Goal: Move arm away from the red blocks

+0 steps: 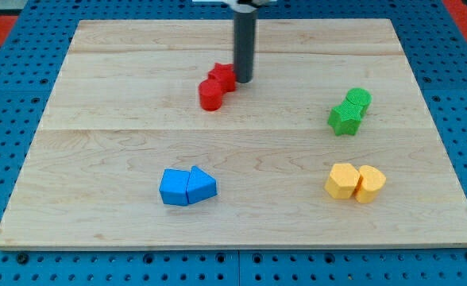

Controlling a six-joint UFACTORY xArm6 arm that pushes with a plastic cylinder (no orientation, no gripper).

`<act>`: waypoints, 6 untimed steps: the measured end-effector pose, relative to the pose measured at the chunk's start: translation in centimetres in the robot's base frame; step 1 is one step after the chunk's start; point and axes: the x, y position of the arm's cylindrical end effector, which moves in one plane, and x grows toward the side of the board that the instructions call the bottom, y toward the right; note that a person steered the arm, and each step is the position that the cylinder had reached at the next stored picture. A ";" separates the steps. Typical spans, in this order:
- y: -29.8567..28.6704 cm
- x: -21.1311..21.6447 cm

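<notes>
Red blocks (216, 86) touch my tip (243, 80), near board's top edge (233, 21).

The wooden table (98, 95) carries four pairs of blocks. Two red blocks (216, 86) lie near the top, two green blocks (349, 110) right. Two blue blocks (187, 187) and two yellow blocks (355, 182) lie near the bottom.

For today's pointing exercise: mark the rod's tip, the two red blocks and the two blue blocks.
my tip (243, 81): camera view, rod's very lower end, beside the red blocks.
red blocks (216, 86): camera view, where the pair meets.
blue blocks (187, 187): camera view, seam between the pair.
</notes>
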 end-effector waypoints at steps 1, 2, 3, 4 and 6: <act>1.8 -1.5; 1.8 -1.6; 1.9 -1.6; 2.0 -1.6; 2.1 -1.6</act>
